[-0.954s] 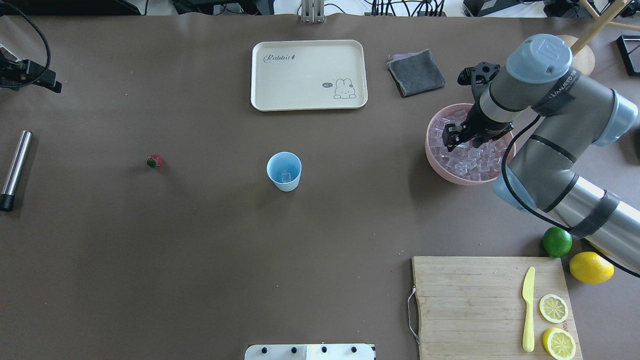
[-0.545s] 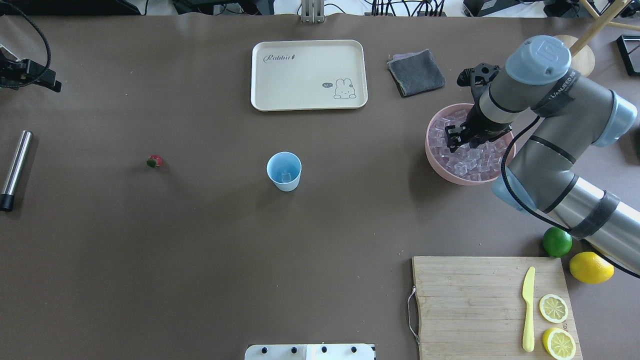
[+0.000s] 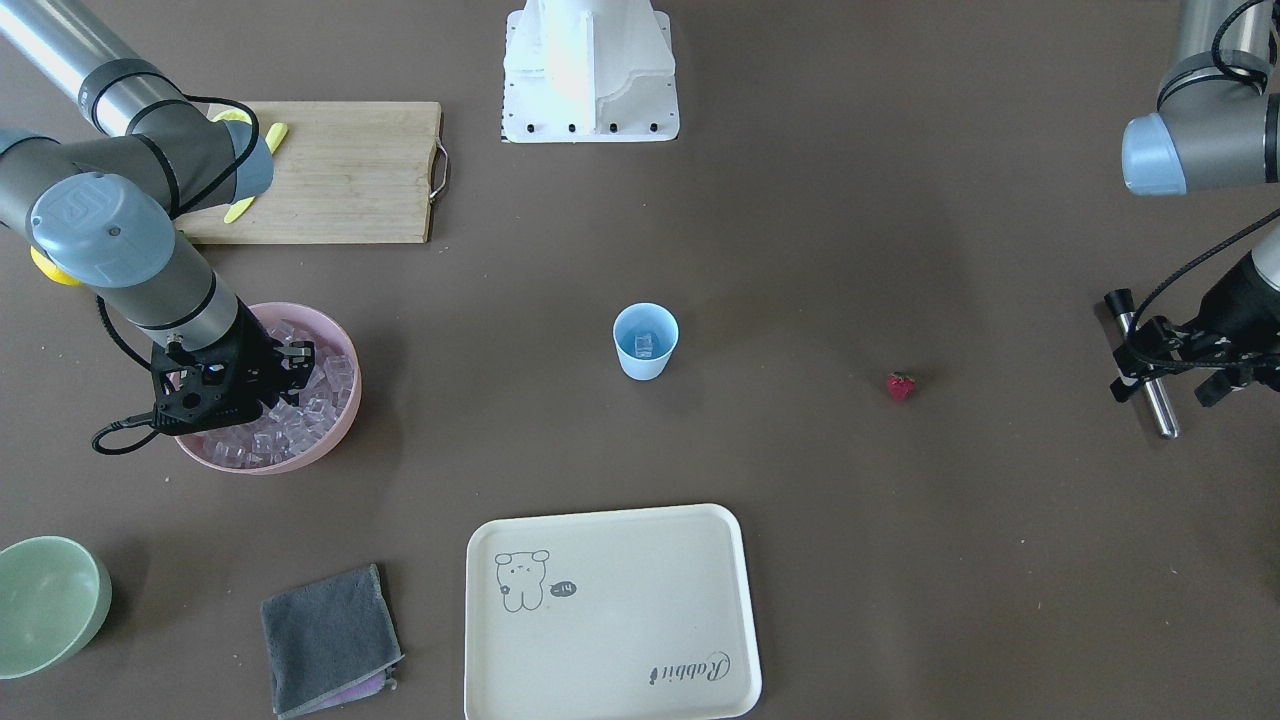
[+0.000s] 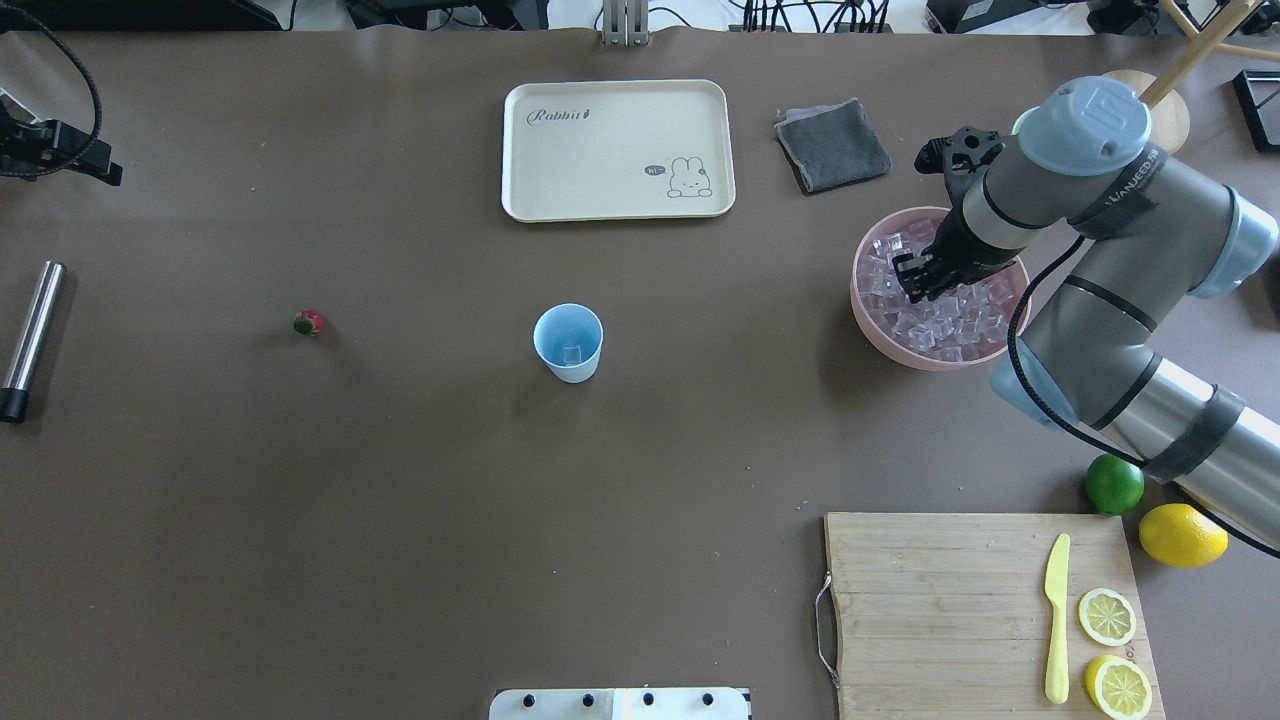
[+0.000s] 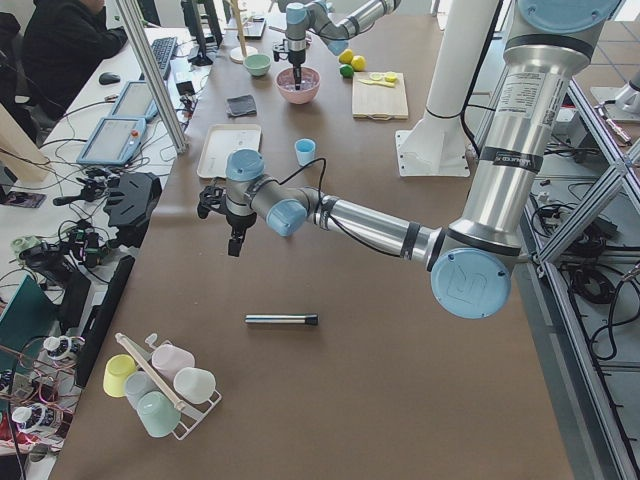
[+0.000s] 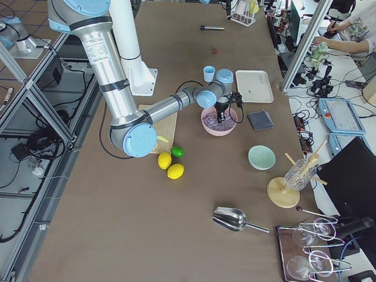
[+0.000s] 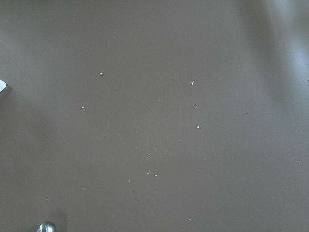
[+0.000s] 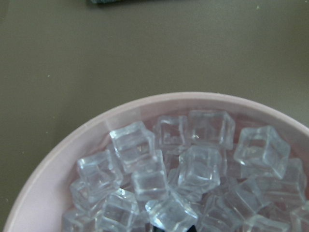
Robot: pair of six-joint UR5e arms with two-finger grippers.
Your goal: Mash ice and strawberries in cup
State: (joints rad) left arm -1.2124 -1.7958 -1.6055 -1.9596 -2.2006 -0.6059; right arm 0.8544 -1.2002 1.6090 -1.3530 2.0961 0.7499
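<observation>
The light-blue cup [image 4: 568, 342] stands mid-table with one ice cube inside; it also shows in the front view [image 3: 645, 342]. The strawberry [image 4: 309, 322] lies alone on the table to its left. Ice cubes [image 8: 203, 169] fill the pink bowl [image 4: 870, 330]. My right gripper [image 4: 922, 278] points down into that ice, its jaws nearly closed, with nothing seen held. My left gripper [image 3: 1170, 375] hovers open and empty at the table's left end, above a metal rod [image 3: 1150, 390].
A cream tray [image 4: 618, 150] and a grey cloth [image 4: 832, 145] lie at the far side. A cutting board [image 4: 940, 610] with a yellow knife and lemon halves, a lime [image 4: 1114, 484] and a lemon [image 4: 1182, 535] are near right. A pale green bowl [image 3: 45, 605] sits beyond the pink bowl.
My right gripper has closed further in the pink bowl. The left arm, cup and strawberry have not moved.
</observation>
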